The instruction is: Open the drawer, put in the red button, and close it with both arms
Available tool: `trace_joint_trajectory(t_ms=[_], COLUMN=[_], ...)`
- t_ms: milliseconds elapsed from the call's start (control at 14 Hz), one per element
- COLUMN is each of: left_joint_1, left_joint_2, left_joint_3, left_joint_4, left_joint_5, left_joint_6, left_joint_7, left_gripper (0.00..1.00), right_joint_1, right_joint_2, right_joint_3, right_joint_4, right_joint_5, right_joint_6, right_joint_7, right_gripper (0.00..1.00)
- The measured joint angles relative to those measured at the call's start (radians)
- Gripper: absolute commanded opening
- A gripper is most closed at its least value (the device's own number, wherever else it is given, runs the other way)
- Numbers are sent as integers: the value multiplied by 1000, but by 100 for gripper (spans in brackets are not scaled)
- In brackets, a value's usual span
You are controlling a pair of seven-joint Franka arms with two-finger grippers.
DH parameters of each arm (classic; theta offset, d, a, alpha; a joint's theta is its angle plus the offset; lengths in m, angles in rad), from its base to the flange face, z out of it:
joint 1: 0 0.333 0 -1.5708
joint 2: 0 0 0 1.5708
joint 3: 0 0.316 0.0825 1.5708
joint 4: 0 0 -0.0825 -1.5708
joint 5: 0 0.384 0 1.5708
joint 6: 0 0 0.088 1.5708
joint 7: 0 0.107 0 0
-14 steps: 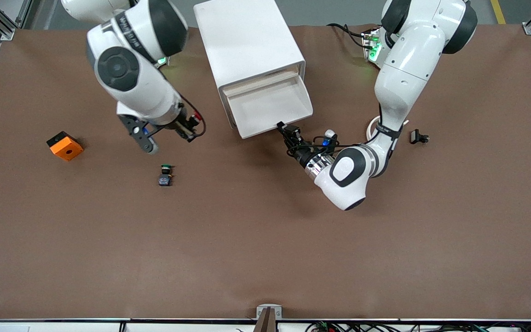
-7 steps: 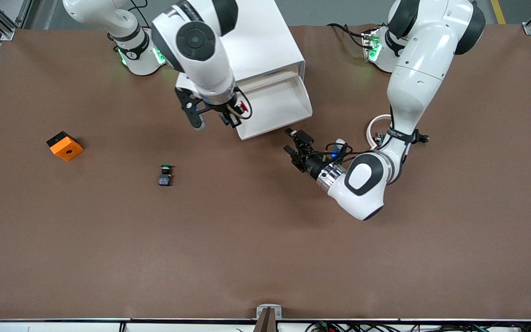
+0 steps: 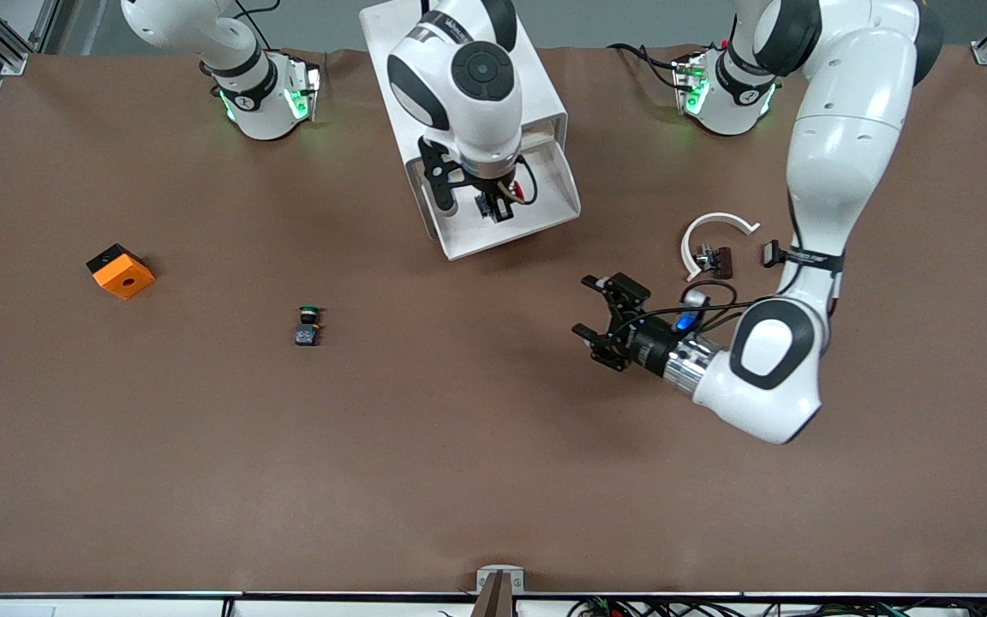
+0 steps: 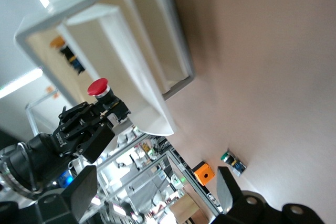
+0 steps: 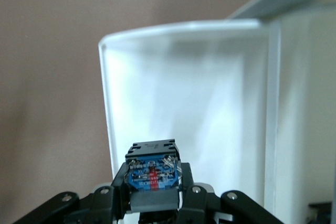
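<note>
The right gripper (image 3: 493,208) hangs over the open drawer (image 3: 536,224), its black fingers clamped on the red button (image 4: 101,88): a glossy, rounded mushroom cap on a squat black body, whose blue-grey base with small metal contacts faces the right wrist camera (image 5: 153,171). Under it the drawer is a shallow, smooth white tray with thin upright walls and a rounded front edge, pulled out of a boxy white cabinet (image 3: 451,68). The left gripper (image 3: 603,324) hovers high over the matte brown worktop (image 3: 459,446), toward the left arm's end from the drawer, with its fingers spread wide and nothing between them. Beside the left arm lies a thin white plastic arc (image 3: 712,230). A green-capped switch (image 3: 308,326) and an orange block (image 3: 120,271) sit toward the right arm's end.
</note>
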Motion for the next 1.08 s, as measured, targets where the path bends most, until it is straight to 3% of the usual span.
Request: trace_joint_trajectory(t_ms=[287,645,1003,1075], left_joint_1=[17,-3,-16,-25], left_joint_2=[-81,-227,-294,-308], left_joint_3=[13,11,4,-2], left_joint_4=[5,11,9,9], left_joint_5=[204,540,719,740], left_joint_6=[-1,-2,-4,-2], left_joint_7=[278,562,887,912], left_gripper=[100,100,100,100], right_joint_1=[44,55,71,72], right_joint_2=[62,118,147,147], right_joint_3=[-1,-3,-4,-4], right_joint_4=[65,83,92,94], right_joint_5=[-4,-6,-8,-8], right_joint_6=[1,47,76,76], right_joint_7=[109,153,178,180], right_gripper=[0,0,0,49])
